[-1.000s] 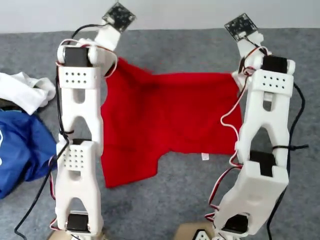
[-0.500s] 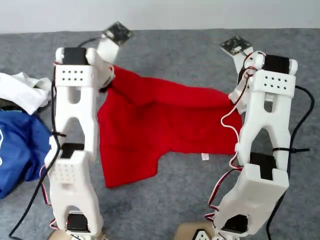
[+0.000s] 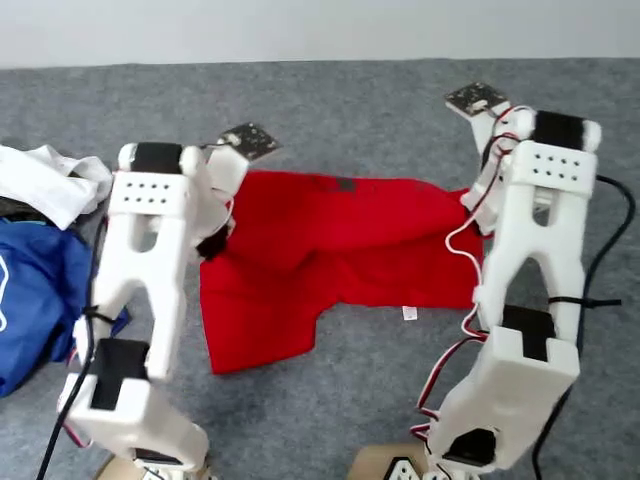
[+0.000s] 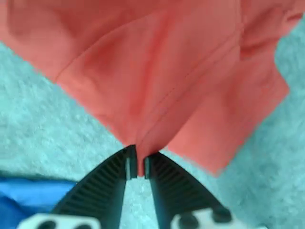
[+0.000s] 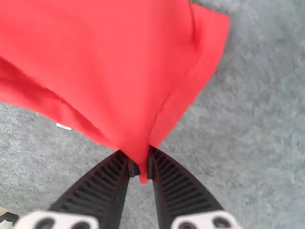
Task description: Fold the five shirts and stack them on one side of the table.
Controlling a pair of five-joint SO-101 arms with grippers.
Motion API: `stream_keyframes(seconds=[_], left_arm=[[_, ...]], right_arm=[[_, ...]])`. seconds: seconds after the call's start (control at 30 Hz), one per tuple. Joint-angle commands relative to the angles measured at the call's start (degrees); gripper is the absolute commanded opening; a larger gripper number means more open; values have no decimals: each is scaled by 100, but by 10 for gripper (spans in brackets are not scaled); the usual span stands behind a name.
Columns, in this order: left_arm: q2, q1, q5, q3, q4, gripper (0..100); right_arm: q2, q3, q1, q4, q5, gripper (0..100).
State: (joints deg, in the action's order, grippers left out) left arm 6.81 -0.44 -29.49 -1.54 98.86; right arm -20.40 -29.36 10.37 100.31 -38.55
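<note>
High view: both arms have pulled back toward their bases over the last second, dragging the far edge of the red shirt (image 3: 330, 250) with them. The left arm (image 3: 150, 230) has come back more than the right arm (image 3: 535, 220), so the far hem now runs slanted and doubles over the shirt body on the left side. The shirt sits mid-desk between the arms, lower part and one sleeve flat on the grey desk (image 3: 380, 110). The blue shirt (image 3: 40, 290) and white shirt (image 3: 50, 180) lie unfolded at the left edge, well apart from the red one. Left wrist view: the left fingers (image 4: 107, 183) are narrow, pinching a red fabric corner between the tips, cloth hanging away in creases; a blue strip (image 4: 19, 195) shows at the side. Right wrist view: the right fingers (image 5: 102, 183) are likewise nearly closed on the opposite red corner, fabric lifted off the desk, small white tag (image 5: 63, 126) visible at the hem. Judgement: first fold of the first shirt is under way, not laid down; the uneven pull may skew the fold; stacking not begun.
</note>
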Motion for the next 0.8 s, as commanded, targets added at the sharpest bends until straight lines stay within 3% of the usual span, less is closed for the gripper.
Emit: stream_keyframes(seconds=[0.0,0.33,0.77], left_arm=[[-536,-88,-44,523,176,2],[-1609,-44,-132,1974,176,2],[-1662,-35,-167,2800,158,2]], right_arm=[[391,0,286,268,-255,10],[1156,1503,207,233,-941,10],[1138,2233,233,-92,-976,10]])
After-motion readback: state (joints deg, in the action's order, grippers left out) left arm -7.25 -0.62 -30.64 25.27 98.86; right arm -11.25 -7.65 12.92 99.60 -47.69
